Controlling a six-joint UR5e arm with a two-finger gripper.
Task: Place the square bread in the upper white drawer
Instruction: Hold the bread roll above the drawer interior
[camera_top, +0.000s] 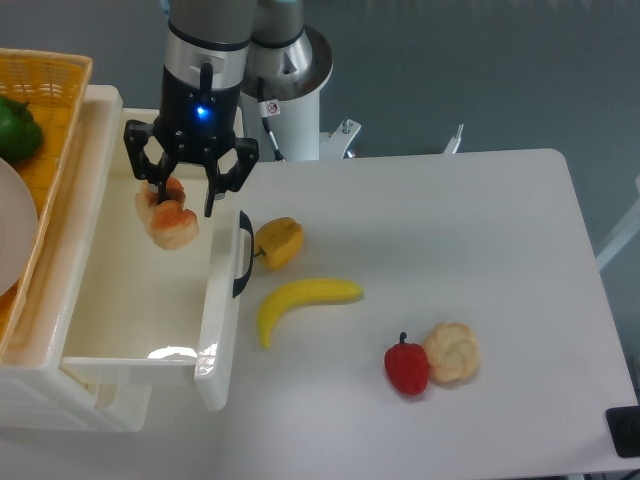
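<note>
1. The gripper (181, 205) hangs over the open drawer (215, 320), its black fingers spread apart, the bread (168, 221) hanging on the left one only.
2. The bread sits right at the fingertips, just below the gripper body, above the back part of the drawer's white floor and a little inside the front panel with the black handle (243, 255).
3. To do this step well, I'd say lower it straight down a bit so the bread doesn't bounce, keeping away from the front panel and the side wall.
4. Then spread the fingers wider only when the bread is close to the floor, and lift straight up so nothing drags.
5. The yellow pepper (279, 242) and banana (300, 303) lie on the table (480, 250) just outside the drawer, out of the way.
</note>
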